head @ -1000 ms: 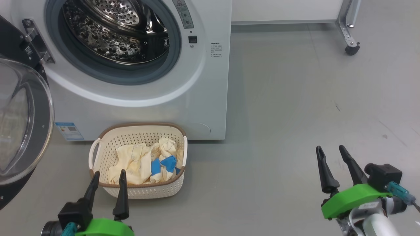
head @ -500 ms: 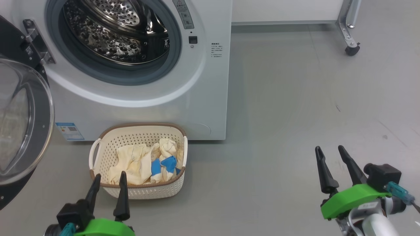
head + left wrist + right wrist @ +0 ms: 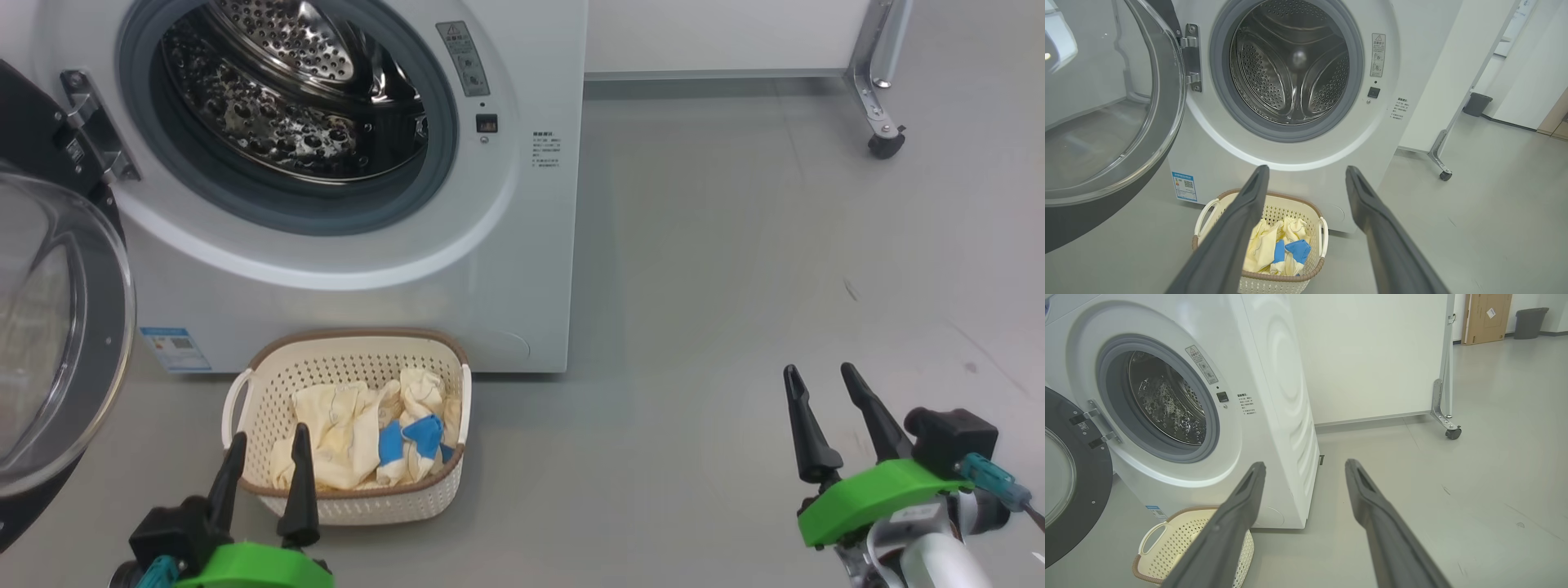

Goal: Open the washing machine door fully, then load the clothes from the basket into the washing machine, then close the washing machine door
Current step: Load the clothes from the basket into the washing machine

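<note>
The washing machine door (image 3: 61,343) runs off the left edge. The left gripper (image 3: 269,434) hides part of the near rim of the basket (image 3: 359,335).

White washing machine (image 3: 343,310); cream perforated basket (image 3: 367,506), brown rim; cream-yellow clothes (image 3: 339,433), blue patches.

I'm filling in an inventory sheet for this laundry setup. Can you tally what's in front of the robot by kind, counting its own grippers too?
washing machine: 1
basket: 1
heap of clothes: 1 (separate garments cannot be told apart)
grippers: 2 (left gripper, right gripper, both open)
caster wheel: 1
Total: 6
</note>
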Tool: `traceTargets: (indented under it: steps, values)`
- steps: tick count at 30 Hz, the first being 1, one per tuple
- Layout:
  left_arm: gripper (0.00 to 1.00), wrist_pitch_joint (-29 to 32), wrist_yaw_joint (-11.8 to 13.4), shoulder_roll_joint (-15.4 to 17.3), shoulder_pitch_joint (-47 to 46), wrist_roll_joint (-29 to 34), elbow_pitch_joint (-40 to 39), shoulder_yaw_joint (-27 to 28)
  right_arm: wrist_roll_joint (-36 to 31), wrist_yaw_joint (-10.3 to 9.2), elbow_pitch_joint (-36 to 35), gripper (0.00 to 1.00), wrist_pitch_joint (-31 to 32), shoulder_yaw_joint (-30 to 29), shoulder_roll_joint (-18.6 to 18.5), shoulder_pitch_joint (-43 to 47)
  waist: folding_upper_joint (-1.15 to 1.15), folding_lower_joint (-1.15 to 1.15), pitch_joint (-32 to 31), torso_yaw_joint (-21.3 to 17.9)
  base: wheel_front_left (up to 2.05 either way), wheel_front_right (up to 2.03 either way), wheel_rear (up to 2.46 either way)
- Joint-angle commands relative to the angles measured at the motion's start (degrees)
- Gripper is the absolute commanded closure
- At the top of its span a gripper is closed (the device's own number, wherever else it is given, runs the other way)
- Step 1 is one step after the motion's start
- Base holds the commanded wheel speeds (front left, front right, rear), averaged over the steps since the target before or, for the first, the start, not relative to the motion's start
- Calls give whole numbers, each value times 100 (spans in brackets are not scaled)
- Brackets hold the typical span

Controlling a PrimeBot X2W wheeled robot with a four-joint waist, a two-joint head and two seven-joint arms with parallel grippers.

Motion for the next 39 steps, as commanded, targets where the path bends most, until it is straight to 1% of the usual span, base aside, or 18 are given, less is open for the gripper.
traceTargets:
  steps: [1,5,14,39]
  values:
    - [0,-81,-34,119,-293,16,-212,176,-40,1,-182,0,-42,117,-79,-231,0,0,6,8,213,-213,0]
    - [0,-81,27,130,-308,145,-144,166,-39,1,-173,0,-31,116,-72,-227,0,0,15,27,194,-194,0]
    - [0,-81,9,139,-293,263,-132,72,-34,1,-171,0,-28,120,-70,-226,0,0,24,48,106,-106,0]
    - [0,-81,-13,122,-289,290,-109,67,-32,1,-163,0,-37,123,-65,-217,0,0,53,61,3,-3,0]
